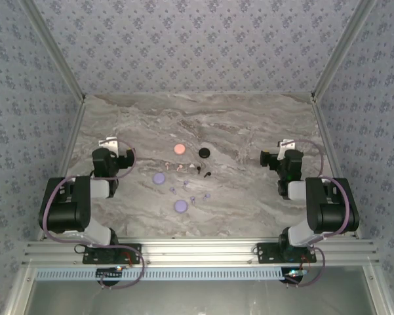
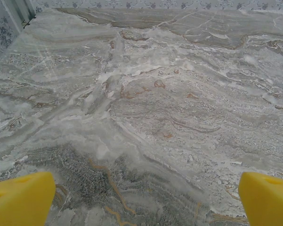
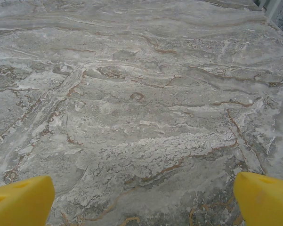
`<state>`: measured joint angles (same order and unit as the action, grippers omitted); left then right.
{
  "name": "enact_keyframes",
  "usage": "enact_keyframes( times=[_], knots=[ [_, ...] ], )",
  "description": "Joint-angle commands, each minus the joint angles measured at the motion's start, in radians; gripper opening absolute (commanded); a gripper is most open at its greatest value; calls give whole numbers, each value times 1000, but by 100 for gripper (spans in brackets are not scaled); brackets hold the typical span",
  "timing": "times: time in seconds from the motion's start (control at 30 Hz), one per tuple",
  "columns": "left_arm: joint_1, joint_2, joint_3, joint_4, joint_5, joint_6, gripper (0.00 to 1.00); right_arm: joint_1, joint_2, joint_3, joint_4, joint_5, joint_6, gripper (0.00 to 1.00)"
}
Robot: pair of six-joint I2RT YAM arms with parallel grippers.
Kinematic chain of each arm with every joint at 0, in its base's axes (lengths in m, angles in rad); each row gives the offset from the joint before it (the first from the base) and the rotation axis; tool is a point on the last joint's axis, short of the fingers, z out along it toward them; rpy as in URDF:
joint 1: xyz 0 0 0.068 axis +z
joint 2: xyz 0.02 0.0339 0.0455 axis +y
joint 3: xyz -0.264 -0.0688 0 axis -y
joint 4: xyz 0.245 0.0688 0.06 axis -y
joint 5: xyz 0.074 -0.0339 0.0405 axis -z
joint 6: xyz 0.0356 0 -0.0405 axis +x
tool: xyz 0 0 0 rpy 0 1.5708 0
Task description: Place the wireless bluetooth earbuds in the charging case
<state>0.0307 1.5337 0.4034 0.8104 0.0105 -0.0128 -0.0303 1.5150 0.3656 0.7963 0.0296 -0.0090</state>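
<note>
Several tiny stemmed earbuds lie loose mid-table: pink ones [image 1: 179,166], black ones [image 1: 206,174] and lilac ones [image 1: 193,199]. Round charging cases lie among them: a pink one [image 1: 179,149], a black one [image 1: 204,153] and two lilac discs [image 1: 159,178] [image 1: 180,206]. My left gripper [image 1: 113,152] hovers left of this cluster, well apart from it. Its yellow fingertips [image 2: 23,197] stand wide open over bare marble. My right gripper [image 1: 280,154] sits far to the right, also open, yellow fingertips [image 3: 266,200] spread with nothing between them.
The marble tabletop [image 1: 249,125] is walled by patterned panels on three sides, with metal posts at the back corners. Both arm bases stand on the aluminium rail [image 1: 197,252] at the near edge.
</note>
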Motion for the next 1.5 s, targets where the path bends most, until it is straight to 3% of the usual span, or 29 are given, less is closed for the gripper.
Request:
enact_keyframes(
  times=[0.0, 0.73, 0.83, 0.93, 1.07, 1.13, 1.3, 1.47],
  knots=[
    [-2, 0, 11, 1, -7, -9, 99, 1, 4, 29, 3, 10, -11, 100],
    [1, -3, 3, 14, -12, -17, 99, -8, 5, 26, 4, -9, -6, 100],
    [-3, -65, -23, 11, -43, -24, 99, -19, -49, 44, -61, 4, 13, 100],
    [-5, -213, -17, -129, -96, -48, 99, -33, -152, 76, -192, -30, 12, 100],
    [-3, -407, 91, -505, -105, -213, 99, -27, -280, 130, -366, -97, 9, 100],
    [-4, -444, 157, -647, -34, -302, 99, -13, -310, 163, -442, -132, 18, 100],
    [-25, -471, 202, -718, 185, -526, 99, 74, -321, 254, -605, -189, -6, 100],
    [-138, -474, 217, -723, 194, -623, 99, 179, -256, 390, -791, -226, -107, 100]
  ],
)
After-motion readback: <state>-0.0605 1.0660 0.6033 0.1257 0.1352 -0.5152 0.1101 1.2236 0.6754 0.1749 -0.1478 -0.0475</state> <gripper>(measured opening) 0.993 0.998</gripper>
